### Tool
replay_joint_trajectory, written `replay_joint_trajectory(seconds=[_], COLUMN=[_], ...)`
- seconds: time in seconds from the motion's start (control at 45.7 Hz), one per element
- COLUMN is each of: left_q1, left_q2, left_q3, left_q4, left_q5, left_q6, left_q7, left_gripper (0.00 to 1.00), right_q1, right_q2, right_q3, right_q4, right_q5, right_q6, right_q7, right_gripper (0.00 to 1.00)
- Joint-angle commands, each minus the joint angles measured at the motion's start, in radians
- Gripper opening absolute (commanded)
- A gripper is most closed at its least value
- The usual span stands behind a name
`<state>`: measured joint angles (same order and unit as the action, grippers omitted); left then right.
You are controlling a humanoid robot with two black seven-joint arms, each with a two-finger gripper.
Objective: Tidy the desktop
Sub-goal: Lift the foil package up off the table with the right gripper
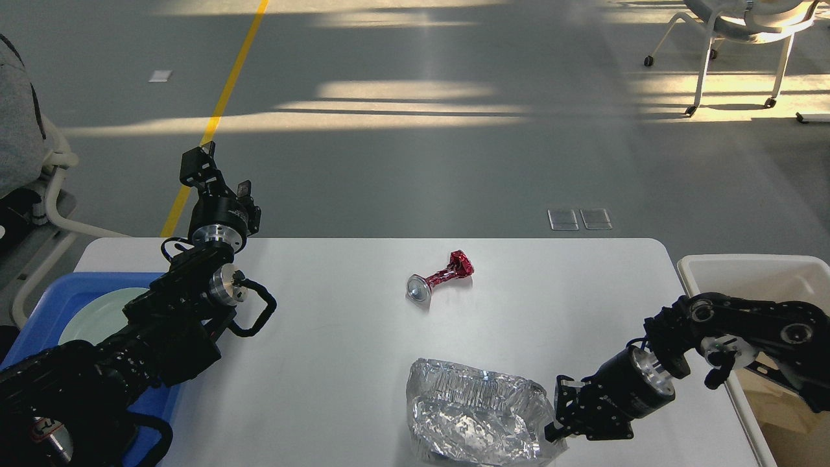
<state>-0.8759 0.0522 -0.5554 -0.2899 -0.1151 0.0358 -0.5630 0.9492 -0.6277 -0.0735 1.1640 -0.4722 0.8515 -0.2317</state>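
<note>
Sunlit floor lies beyond the white desk (337, 363), which fills the foreground. Right end effector (559, 415) pinches the foil tray (476, 415) rim; thin foil may tear or slip. Left end effector (217, 174) hangs open, empty. Crushed can (441, 277) could roll.

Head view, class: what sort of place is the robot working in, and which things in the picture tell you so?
Probably a large indoor hall or lab. A wide grey floor carries a yellow line, a wheeled chair stands far off, and the desktop stands alone in open space.
</note>
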Motion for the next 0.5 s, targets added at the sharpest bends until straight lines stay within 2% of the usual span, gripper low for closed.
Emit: replay_joint_trajectory(seconds=[0.0, 0.219, 0.481], left_q1=[0.0, 0.0, 0.0], left_q2=[0.0, 0.0, 0.0], left_q3=[0.0, 0.0, -0.001], left_q4=[0.0, 0.0, 0.0], left_q5=[0.0, 0.0, 0.0], left_q6=[0.0, 0.0, 0.001], left_q7=[0.0, 0.0, 0.0], left_gripper=[0.96, 0.96, 0.96], right_q1=[0.072, 0.281, 0.591], right_q2=[-0.058, -0.142, -0.237], right_q3=[0.0, -0.009, -0.057], right_q4=[0.045, 0.048, 0.04], right_q5=[0.038, 0.107, 0.164], right_q6=[0.029, 0.108, 0.108], right_q7=[-0.004, -0.008, -0.011], right_gripper=[0.0, 0.0, 0.0])
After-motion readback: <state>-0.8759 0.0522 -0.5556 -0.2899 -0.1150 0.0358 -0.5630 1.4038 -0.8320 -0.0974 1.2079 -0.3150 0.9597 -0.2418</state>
